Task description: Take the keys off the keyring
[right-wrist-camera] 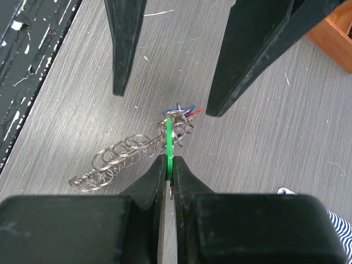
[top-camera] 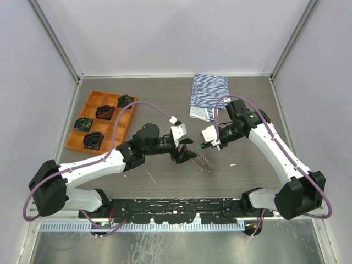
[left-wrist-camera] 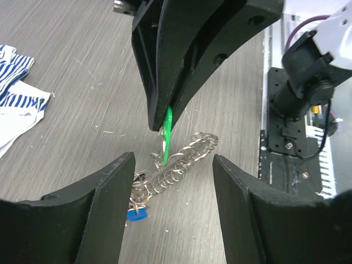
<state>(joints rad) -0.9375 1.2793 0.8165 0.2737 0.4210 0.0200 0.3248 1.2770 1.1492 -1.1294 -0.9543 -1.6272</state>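
The grey table (top-camera: 159,93) carries an orange tray (top-camera: 99,99) and striped cloth (top-camera: 209,93), and the keyring (top-camera: 204,163) hangs above it.

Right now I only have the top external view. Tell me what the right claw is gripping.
Observer: The right wrist view shows the right claw shut on the green key, pinched edge-on between its tips.
Operator: Report the left claw.
Observer: The left claw is open, one finger on either side of the keyring's chain, gripping nothing.
Operator: Find another key for me.
Observer: In the left wrist view a blue key hangs in the air at the ring end of the chain, close beside one left finger.
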